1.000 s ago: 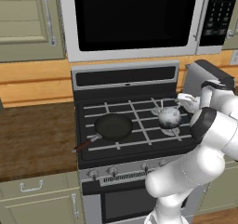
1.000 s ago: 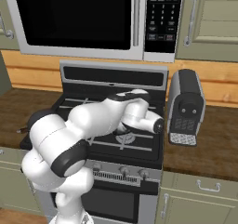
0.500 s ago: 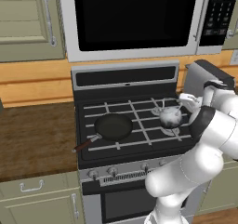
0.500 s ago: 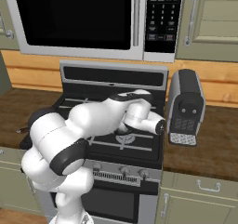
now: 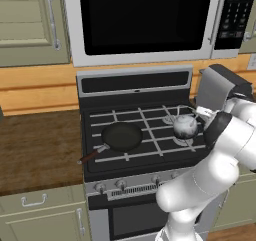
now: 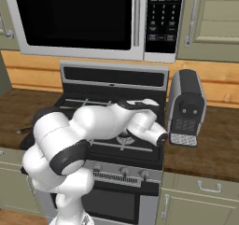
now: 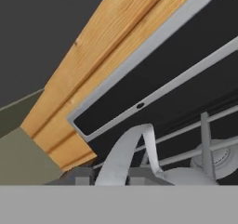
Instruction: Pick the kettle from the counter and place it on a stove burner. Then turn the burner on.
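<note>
The kettle [image 5: 185, 126] sits on the black grates at the right side of the stove, at about 3 o'clock from the frying pan [image 5: 122, 136]. In the hand view its handle [image 7: 128, 153] rises between the two fingers of the tool [image 7: 106, 176]. I cannot tell if the fingers press on it. A burner cap [image 7: 218, 157] lies beside the kettle.

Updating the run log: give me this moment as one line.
phase: placing | kettle: on right-side stove grates | gripper: at kettle handle, grip state unclear | frying pan: left burner | knobs: untouched
</note>
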